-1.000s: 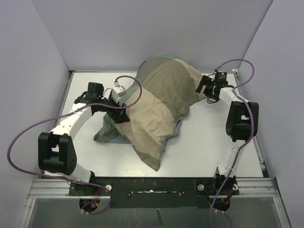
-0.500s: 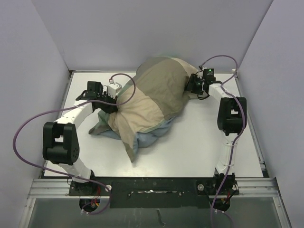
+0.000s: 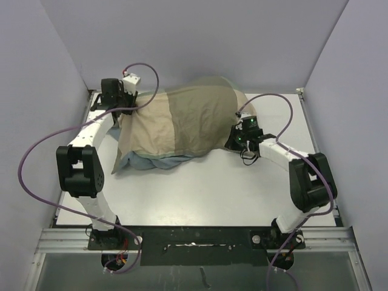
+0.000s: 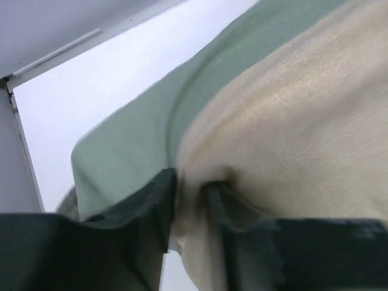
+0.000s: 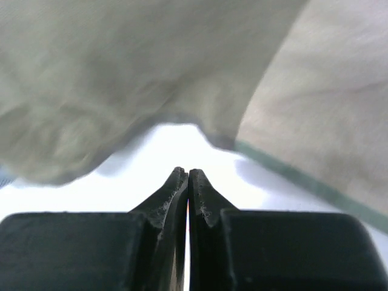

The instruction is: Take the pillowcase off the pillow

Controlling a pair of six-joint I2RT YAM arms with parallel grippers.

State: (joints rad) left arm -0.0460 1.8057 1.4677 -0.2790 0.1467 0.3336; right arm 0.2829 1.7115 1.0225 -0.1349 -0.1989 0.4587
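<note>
The pillowcase point(image 3: 182, 121), in beige and olive blocks, lies bulging across the back of the table point(image 3: 242, 188). Its blue-grey reverse point(image 3: 151, 162) shows along the front edge. The pillow is hidden inside the cover. My left gripper point(image 3: 125, 109) is at the back left, shut on a fold of the beige pillowcase point(image 4: 291, 109); in the left wrist view that gripper point(image 4: 191, 188) pinches the cloth between its fingers. My right gripper point(image 3: 232, 141) sits at the bundle's right end. In the right wrist view it point(image 5: 188, 173) is shut on nothing, just short of the hanging pillowcase point(image 5: 327, 91).
Grey walls close in the table on the left, back and right. The left gripper is near the back-left corner point(image 3: 94, 94). Purple cables point(image 3: 36, 151) loop off both arms. A black rail point(image 3: 194, 239) runs along the near edge.
My left gripper closed on the beige cloth and pulled it toward the back-left corner, stretching the bundle sideways. My right gripper swung from the back right to the bundle's right end and shut.
</note>
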